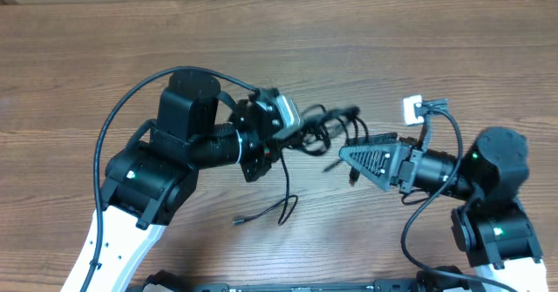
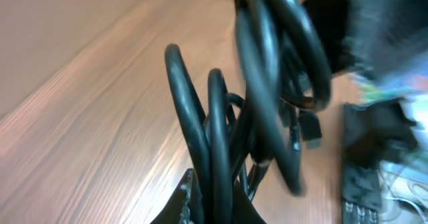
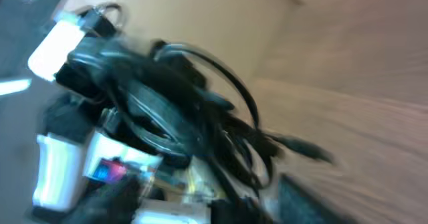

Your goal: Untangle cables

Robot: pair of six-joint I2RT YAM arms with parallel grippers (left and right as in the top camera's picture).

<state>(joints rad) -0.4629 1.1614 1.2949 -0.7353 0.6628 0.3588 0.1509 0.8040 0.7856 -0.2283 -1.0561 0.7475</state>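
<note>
Bunched cables held up over mid desk, clamped in left pincer; one strand trails onto the wood. Just beside bunch, right pincer: open; whether still opening wider, cannot tell, blurred.

From overhead the cables form 1 dark knot; single loops and a trailing strand with a small plug can be told apart. The left gripper has its fingertips buried in that knot. The right gripper shows beside it, its jaws open. The left arm and right arm are cut by the bottom edge. In the left wrist view the loops run off the top edge and the right side is smeared. The right wrist view is blurred throughout; its own fingers cannot be made out.
</note>
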